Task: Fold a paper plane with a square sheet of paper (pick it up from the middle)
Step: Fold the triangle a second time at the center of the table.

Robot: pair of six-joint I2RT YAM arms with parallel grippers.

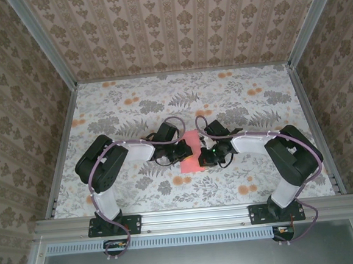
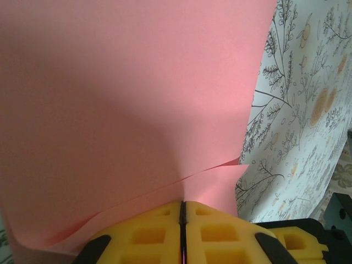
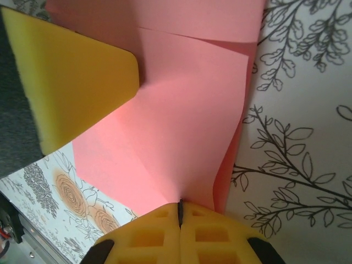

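Observation:
The square sheet of paper (image 1: 193, 159), salmon pink and partly folded over itself, sits at the middle of the floral table between both grippers. My left gripper (image 1: 186, 151) comes in from the left and my right gripper (image 1: 206, 156) from the right. In the left wrist view the yellow jaws of the left gripper (image 2: 182, 204) are pressed together, with the paper (image 2: 137, 99) and its doubled layers rising from the seam. The right gripper (image 3: 180, 204) is likewise shut on the paper (image 3: 187, 115), beside a crease. A yellow pad of the left gripper (image 3: 71, 82) lies against the sheet's left side.
The floral tablecloth (image 1: 162, 102) covers the whole table. Wallpapered walls with metal frame posts close it in at the back and sides. An aluminium rail (image 1: 195, 215) carrying both arm bases runs along the near edge.

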